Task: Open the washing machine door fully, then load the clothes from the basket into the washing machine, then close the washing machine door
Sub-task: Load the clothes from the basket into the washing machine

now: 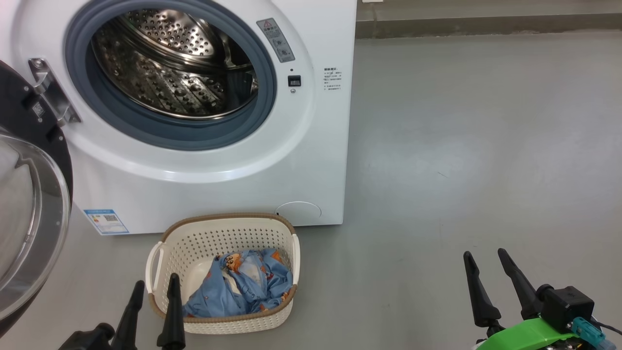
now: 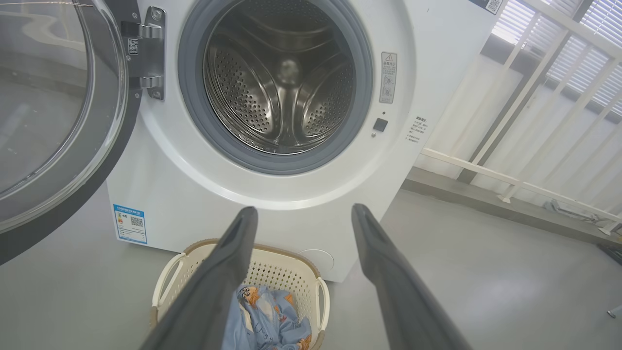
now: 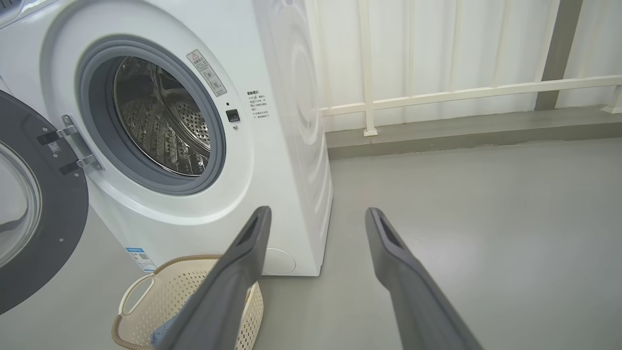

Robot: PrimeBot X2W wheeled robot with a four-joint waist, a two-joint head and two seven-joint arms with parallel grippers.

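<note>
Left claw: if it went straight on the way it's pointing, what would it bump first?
Probably the washing machine: the open left claw aims at its white front just under the round opening, above the basket. Depth is unclear, so it might be the opening's lower edge.

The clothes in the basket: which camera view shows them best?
Head view: the clothes lie unobstructed in the basket. The left wrist view's finger hides part; the right wrist view shows a blue sliver.

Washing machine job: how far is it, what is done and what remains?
Done: the washing machine door stands wide open. In hand: nothing; the left gripper and right gripper are open and empty. Left: the clothes lie in the basket, so loading the drum and closing the door remain.
</note>
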